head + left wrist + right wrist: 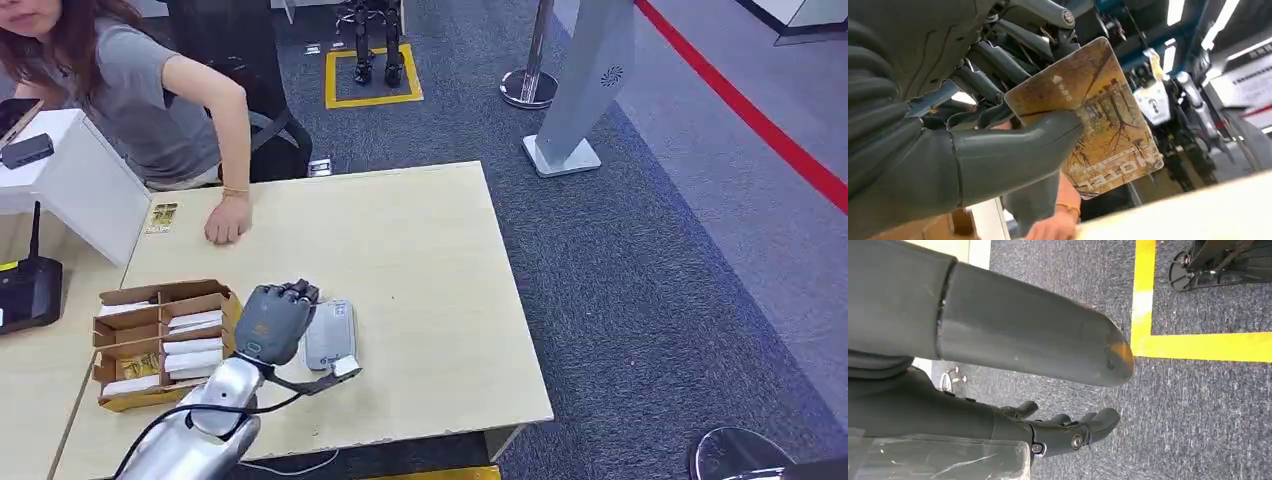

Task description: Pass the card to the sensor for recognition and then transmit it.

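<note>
- One card (1088, 120) is in play, and the left robot hand (272, 322) has it: in the left wrist view the thumb (1018, 150) presses across the card's face while the darker fingers back it from behind, so the card is pinched flat between them.
- Sensor (330, 335), the pale grey rounded pad on the desk (420, 260), lies just beside that hand on its right side in the head view; the hand's knuckles overlap the pad's far-left corner there.
- Card's long axis runs out past the thumb and away from the palm; more than half of it stands free of the grip, and that free end is what can be held out to the person.
- Judged from this, the coming move is a swing to the robot's left, away from the sensor, to hold the card out toward the person. Card and pad do not touch.
- Right robot hand (1068, 432) hangs over the grey carpet floor (1198, 405) with fingers loosely curled, grasping nothing, well apart from the desk; the left is plainly the nearer.
- Across the desk a person's hand (228, 222) rests on the top, the likely receiver of the card.
</note>
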You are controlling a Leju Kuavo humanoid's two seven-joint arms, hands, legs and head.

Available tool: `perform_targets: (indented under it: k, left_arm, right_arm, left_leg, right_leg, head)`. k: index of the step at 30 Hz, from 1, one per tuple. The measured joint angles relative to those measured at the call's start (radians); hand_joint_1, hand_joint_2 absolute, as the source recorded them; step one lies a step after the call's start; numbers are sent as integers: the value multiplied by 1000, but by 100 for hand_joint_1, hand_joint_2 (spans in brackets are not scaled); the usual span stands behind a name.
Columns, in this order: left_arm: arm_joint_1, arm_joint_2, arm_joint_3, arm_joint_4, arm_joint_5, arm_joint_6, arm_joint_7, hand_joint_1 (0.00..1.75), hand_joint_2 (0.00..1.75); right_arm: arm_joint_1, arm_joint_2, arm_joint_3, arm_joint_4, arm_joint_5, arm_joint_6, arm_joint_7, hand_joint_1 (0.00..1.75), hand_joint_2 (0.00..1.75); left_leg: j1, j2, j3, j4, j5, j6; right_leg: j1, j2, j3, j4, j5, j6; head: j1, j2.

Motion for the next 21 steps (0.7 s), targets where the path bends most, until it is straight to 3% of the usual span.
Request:
perform_targets:
  k: [5, 8, 11, 15, 18, 21]
  left_arm:
    - [21, 31, 66, -99, 7, 81, 3, 175, 175]
    - [43, 42, 149, -158, 268, 120, -76, 175, 175]
    - [66, 43, 278, -177, 679, 90, -222, 175, 175]
    - [92, 44, 428, -176, 964, -20, -355, 175, 175]
    - [114, 35, 510, -168, 1076, -94, -401, 175, 175]
    - [124, 29, 557, -160, 1094, -108, -409, 175, 175]
  right_arm:
    - [1, 0, 0, 0, -2, -2, 0, 0, 0]
    - [1, 0, 0, 0, -5, -2, 0, 0, 0]
    - [2, 0, 0, 0, -8, -2, -1, 0, 0]
    - [2, 0, 0, 0, -8, -2, -1, 0, 0]
    - [2, 0, 0, 0, -8, -3, -1, 0, 0]
    - [2, 0, 0, 0, -8, -5, -1, 0, 0]
  left_leg:
    - [0, 0, 0, 0, 0, 0]
    - [0, 1, 0, 0, 0, 0]
    - [0, 1, 0, 0, 0, 0]
    - [1, 0, 0, 0, 1, -1]
    - [0, 0, 0, 0, 1, -1]
    - [0, 0, 0, 0, 1, -1]
  right_leg:
    - [0, 0, 0, 0, 0, 0]
    - [0, 0, 0, 0, 0, 0]
    - [0, 1, 0, 0, 0, 0]
    - [0, 1, -1, 1, 0, 0]
    - [0, 1, -1, 1, 0, 0]
    - [0, 1, -1, 0, 0, 0]
  head:
    - [0, 0]
    - [0, 0]
    - [0, 0]
    - [0, 0]
    - [0, 0]
    - [0, 0]
